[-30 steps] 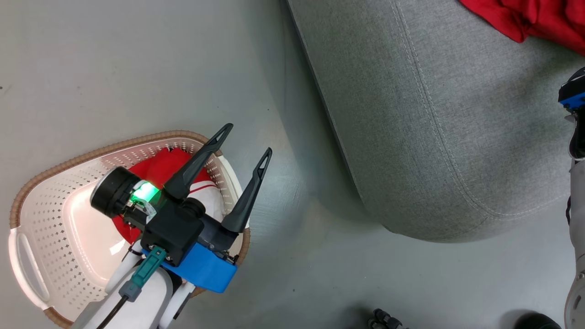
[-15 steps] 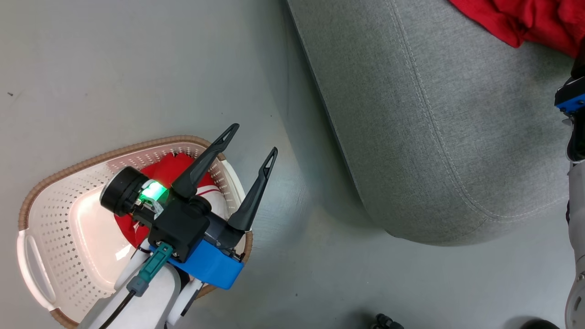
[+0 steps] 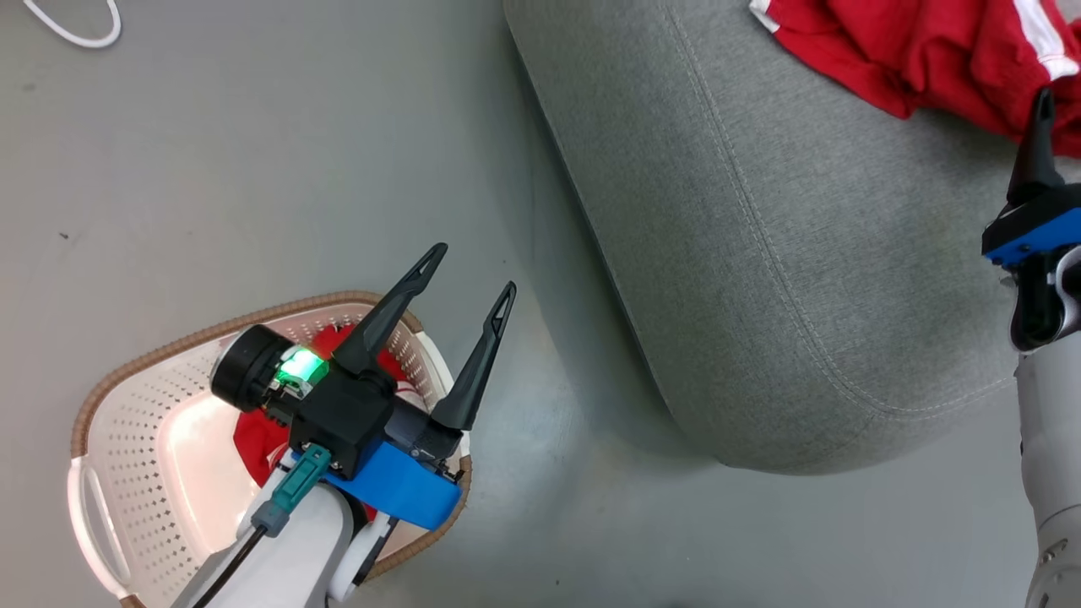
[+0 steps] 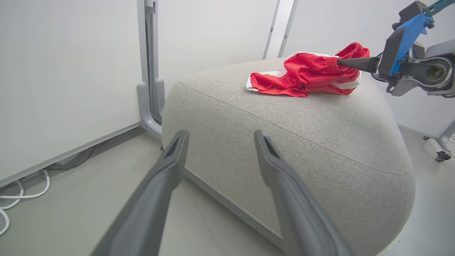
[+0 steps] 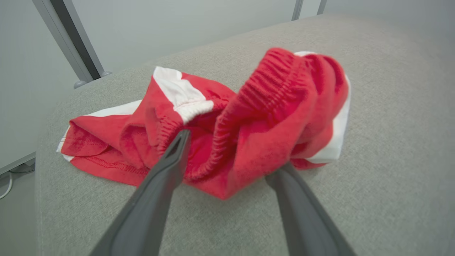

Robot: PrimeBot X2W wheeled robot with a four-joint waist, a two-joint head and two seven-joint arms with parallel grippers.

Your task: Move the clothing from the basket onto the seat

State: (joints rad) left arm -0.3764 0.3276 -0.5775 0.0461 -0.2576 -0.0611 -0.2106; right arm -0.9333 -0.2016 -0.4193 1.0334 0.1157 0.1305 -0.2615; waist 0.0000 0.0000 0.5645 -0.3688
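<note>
Though unclamped, clothing (image 5: pixel 256 117) within end effector (image 5: pixel 231 154)

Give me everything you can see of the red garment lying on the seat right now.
The red garment is soft, bright red fabric with white panels and a ribbed elastic waistband; it looks like shorts. It lies crumpled in a loose heap on top of the grey seat, with one hemmed part spread flat and the waistband fold standing up. The right gripper is open around that raised fold. The fabric lies between its fingers, touches both and covers one tip.
</note>
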